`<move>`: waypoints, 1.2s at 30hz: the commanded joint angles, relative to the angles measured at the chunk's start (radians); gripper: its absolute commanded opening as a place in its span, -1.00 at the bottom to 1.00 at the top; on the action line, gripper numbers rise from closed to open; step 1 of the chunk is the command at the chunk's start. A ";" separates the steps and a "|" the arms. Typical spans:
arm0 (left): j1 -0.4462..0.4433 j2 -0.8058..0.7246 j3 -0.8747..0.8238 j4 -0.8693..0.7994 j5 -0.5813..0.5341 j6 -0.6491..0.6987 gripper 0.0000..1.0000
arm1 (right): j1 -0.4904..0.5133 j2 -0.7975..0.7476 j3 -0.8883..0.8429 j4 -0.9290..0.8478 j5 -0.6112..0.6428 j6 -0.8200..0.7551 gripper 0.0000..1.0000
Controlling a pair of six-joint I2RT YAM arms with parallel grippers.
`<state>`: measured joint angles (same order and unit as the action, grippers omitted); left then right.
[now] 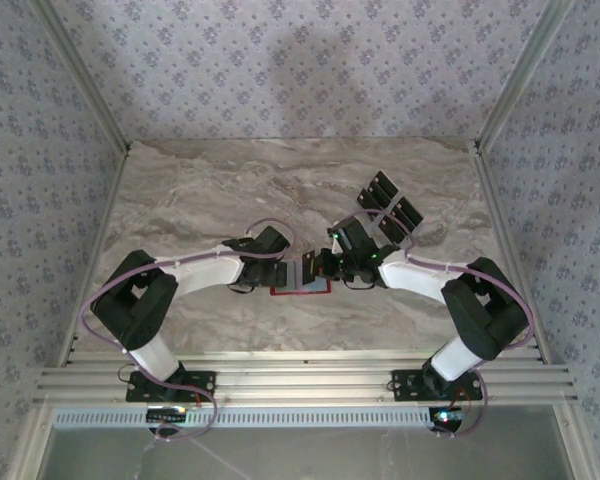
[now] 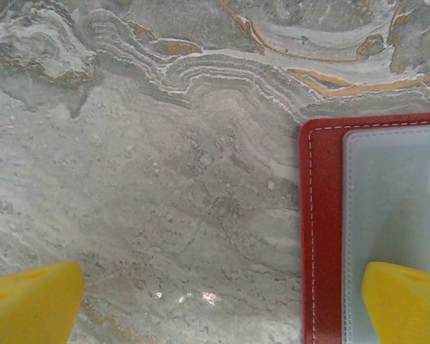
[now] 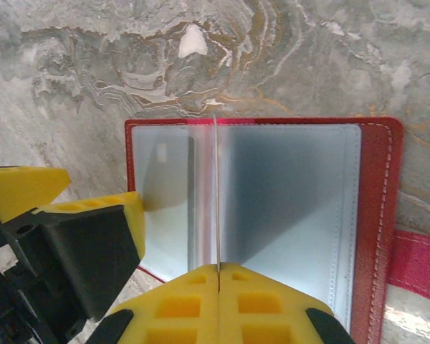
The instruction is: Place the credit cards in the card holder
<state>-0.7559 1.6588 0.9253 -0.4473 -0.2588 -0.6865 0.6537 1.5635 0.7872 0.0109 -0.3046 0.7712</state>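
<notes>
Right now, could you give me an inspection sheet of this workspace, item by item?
Surface: grey marble-patterned table.
Job's things: red card holder lying open between the arms; credit cards in two rows in a grey rack behind the right gripper.
Clutter: nothing seen.
Grippers: left gripper open, one finger over the holder's pocket; right gripper shut on a credit card held edge-on over the pockets.
Cables: purple cables looped along both arms.
Surroundings: patterned walls, metal frame.

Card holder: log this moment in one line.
left claw: open, straddling card holder edge | right claw: shut on credit card, edge-on over pocket | spare cards: on table
</notes>
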 commanded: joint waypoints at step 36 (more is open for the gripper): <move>-0.007 -0.003 -0.026 -0.079 -0.034 -0.016 0.99 | -0.044 0.032 -0.123 0.220 -0.085 0.045 -1.00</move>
<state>-0.7559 1.6558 0.9199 -0.4492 -0.2626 -0.7006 0.6147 1.5913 0.6800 0.2169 -0.3756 0.8059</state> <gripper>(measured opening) 0.997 0.058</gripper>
